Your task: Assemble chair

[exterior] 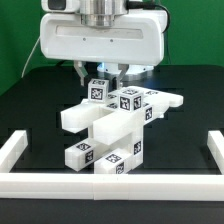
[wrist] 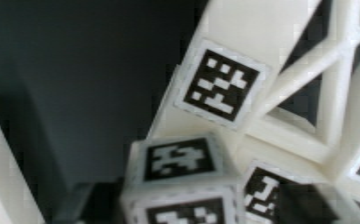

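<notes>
The chair (exterior: 112, 125) is a partly joined cluster of chunky white slabs, bars and blocks with black-and-white tags, in the middle of the dark table. Its parts lean at angles. My gripper (exterior: 100, 72) hangs right over its upper back end. The fingers flank a small tagged white block (exterior: 98, 88) at the top of the cluster and are still closing on it. In the wrist view the same block (wrist: 182, 185) sits in the space between the jaws, blurred, with a tagged white slab (wrist: 221, 85) and slanted bars (wrist: 319, 70) beyond it.
Long thin white border rails run along the exterior view's left (exterior: 12, 150), front (exterior: 110, 181) and right (exterior: 212, 150). The arm's wide white body (exterior: 100, 38) hangs above the chair. Dark table surface (exterior: 40, 100) surrounds the cluster.
</notes>
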`<move>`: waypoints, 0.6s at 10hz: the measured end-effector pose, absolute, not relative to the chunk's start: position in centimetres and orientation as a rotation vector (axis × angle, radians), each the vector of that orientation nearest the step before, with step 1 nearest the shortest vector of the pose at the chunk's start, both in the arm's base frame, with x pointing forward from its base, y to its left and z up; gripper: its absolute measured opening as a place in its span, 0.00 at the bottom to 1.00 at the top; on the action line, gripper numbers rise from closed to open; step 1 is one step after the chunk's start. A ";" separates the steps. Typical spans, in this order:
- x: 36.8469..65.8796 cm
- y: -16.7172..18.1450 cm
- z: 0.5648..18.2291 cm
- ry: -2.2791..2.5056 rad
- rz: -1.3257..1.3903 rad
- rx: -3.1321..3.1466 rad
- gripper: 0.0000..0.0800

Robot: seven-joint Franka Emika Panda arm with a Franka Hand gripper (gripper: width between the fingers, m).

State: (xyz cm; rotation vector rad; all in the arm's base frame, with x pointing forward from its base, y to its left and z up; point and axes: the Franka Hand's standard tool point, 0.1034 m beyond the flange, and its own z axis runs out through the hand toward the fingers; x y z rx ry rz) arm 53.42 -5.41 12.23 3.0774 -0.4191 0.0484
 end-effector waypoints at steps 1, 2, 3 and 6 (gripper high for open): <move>53.4 -5.4 12.2 -0.568 0.052 3.055 0.35; 53.4 -5.4 12.2 -0.692 0.054 3.032 0.35; 53.4 -5.4 12.2 -0.841 0.056 2.997 0.35; 53.8 -5.6 12.2 -1.283 0.095 2.839 0.35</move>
